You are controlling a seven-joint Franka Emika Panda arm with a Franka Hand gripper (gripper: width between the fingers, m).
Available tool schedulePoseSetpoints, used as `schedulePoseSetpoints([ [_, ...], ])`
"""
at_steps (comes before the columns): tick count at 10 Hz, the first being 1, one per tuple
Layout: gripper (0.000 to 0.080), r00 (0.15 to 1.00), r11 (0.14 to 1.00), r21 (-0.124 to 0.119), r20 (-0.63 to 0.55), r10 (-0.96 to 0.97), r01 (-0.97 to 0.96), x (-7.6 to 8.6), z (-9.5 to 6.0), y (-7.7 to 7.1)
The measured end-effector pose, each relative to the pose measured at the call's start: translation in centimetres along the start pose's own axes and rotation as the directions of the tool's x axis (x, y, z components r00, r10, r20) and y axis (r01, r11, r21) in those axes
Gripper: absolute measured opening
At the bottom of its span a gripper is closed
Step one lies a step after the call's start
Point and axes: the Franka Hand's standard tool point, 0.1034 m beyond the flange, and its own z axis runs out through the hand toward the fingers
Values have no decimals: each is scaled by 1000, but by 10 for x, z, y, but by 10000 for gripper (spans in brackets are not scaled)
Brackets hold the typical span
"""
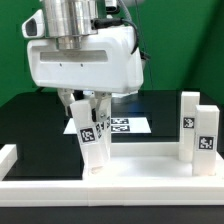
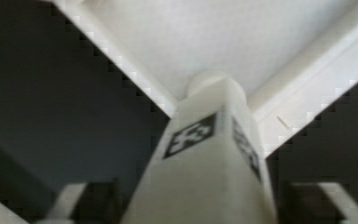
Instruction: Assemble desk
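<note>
In the exterior view, the pincer (image 1: 90, 125) grips one white leg (image 1: 91, 142), tilted, over the black table (image 1: 30, 120). Two more legs (image 1: 197, 135) stand loose by the rail (image 1: 120, 180).

In the wrist view, the leg (image 2: 202, 150) sits between the fingers (image 2: 73, 205). I think most building is left.

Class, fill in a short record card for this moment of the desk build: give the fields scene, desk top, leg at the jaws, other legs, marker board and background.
scene: black table, one arm reaching down from above
desk top: white tray-like desk top lying flat at the front
leg at the jaws: tagged white leg tilted between the jaws of the gripper, lower end at the desk top
other legs: two upright legs on the exterior view's right
marker board: marker board flat behind the held leg
background: green wall
</note>
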Motion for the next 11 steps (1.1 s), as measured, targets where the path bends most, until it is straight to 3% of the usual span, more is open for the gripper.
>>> schedulePoseSetpoints([
  [3, 289, 985, 985, -1, 1, 173, -173, 0, 1, 0],
  [4, 289, 943, 943, 10, 8, 333, -333, 0, 2, 0],
  [6, 289, 805, 804, 45, 33, 592, -593, 0, 3, -5],
  [9, 290, 497, 489, 88, 102, 862, -868, -8, 5, -19],
  [11, 291, 378, 370, 81, 121, 918, -925, -9, 5, -21],
])
